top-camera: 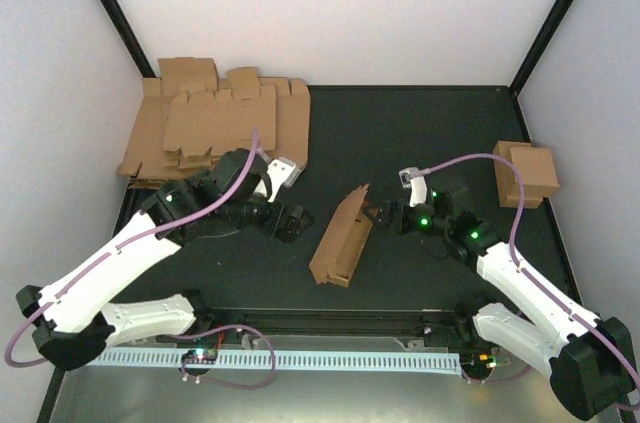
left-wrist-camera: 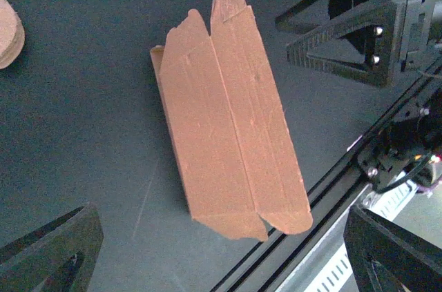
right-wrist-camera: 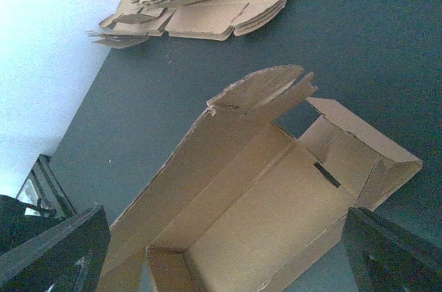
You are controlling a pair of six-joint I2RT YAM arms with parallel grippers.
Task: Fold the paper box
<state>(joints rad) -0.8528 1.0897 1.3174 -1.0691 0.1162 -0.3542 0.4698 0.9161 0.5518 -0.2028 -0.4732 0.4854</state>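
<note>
Dark table (top-camera: 420, 133) held the half-folded paper box (top-camera: 340, 238) near the pile of blanks (top-camera: 220, 123), on my side of it. My left gripper (top-camera: 288, 205) and right gripper (top-camera: 381, 214) had fingers spread apart, holding nothing. Let go like that, the box might flop flat.

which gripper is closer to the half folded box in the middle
Right. The right gripper sits just right of the paper box; the left gripper is farther off on the other side.

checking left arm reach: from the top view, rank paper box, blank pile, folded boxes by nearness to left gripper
1. paper box, just right of the left gripper, mid-table
2. pile of flat blanks, back left
3. folded boxes, far right
</note>
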